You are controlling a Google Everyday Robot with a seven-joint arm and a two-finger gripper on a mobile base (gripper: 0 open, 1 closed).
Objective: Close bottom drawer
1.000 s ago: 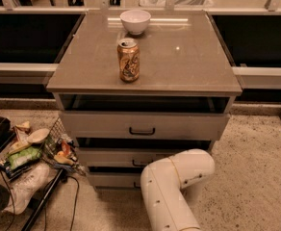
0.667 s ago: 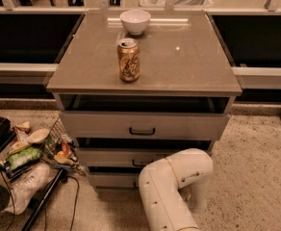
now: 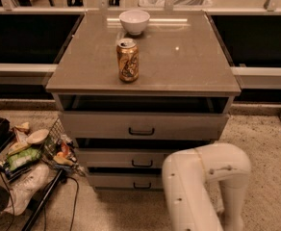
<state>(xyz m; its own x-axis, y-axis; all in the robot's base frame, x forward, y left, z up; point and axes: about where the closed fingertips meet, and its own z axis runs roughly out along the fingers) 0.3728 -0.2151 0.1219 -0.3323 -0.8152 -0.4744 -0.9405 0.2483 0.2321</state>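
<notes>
Three drawers; the bottom drawer (image 3: 123, 181), lowest near the floor, seems ajar. The white arm (image 3: 203, 186) is beside it; the gripper is out of view, so I can't tell its state. Retreat stage, I'd judge; next, move farther away.

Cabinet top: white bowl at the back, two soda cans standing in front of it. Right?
Not quite. There is one can, not two. The camera view shows it standing upright in front of the white bowl on the cabinet top. The gripper is out of view, and only the white arm shows at the lower right.
</notes>
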